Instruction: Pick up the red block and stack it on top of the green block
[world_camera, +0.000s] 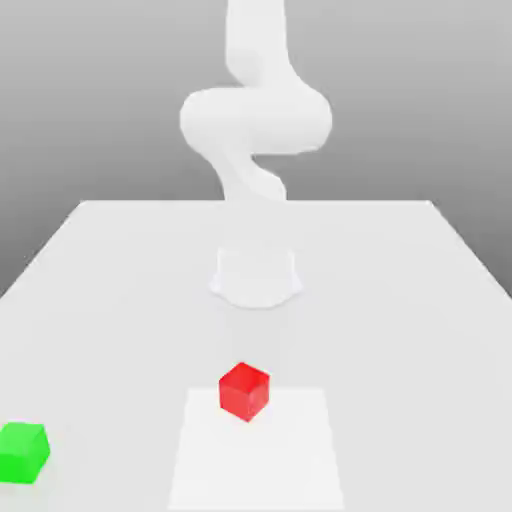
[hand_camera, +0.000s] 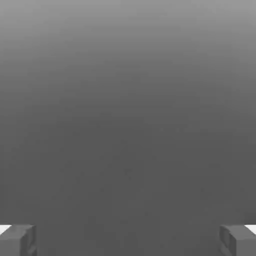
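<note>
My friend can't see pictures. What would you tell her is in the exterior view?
A red block sits on a white table, on a paler square patch near the front. A green block sits apart from it, at the exterior view's left edge. Behind them, a white robot arm rises from its round base.

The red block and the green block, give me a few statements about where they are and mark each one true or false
1. The red block rests on the table. True.
2. The red block is stacked on the green block. False: they sit apart on the table.
3. The green block lies toward the exterior view's left of the red block. True.
4. The gripper is shut on the red block. False: its fingers stand wide apart, holding nothing.
</note>
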